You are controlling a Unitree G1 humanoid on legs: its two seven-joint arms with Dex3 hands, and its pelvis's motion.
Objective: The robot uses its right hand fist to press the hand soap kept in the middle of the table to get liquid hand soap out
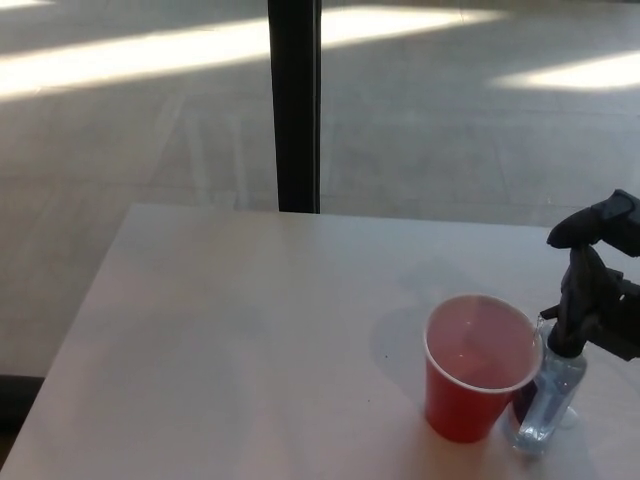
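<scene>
A clear hand soap bottle (548, 400) with a black pump head stands near the table's front right, its nozzle pointing over a red plastic cup (478, 365) that stands touching it on its left. My right hand (604, 280) comes in from the right edge, black, resting down on top of the pump head. Its fingers look curled, but the hand is cut by the frame edge. The left hand does not show.
The white table (240, 340) spreads left of the cup. A black post (294, 100) rises behind the table's far edge, with sunlit grey floor beyond. The table's right edge lies outside the frame.
</scene>
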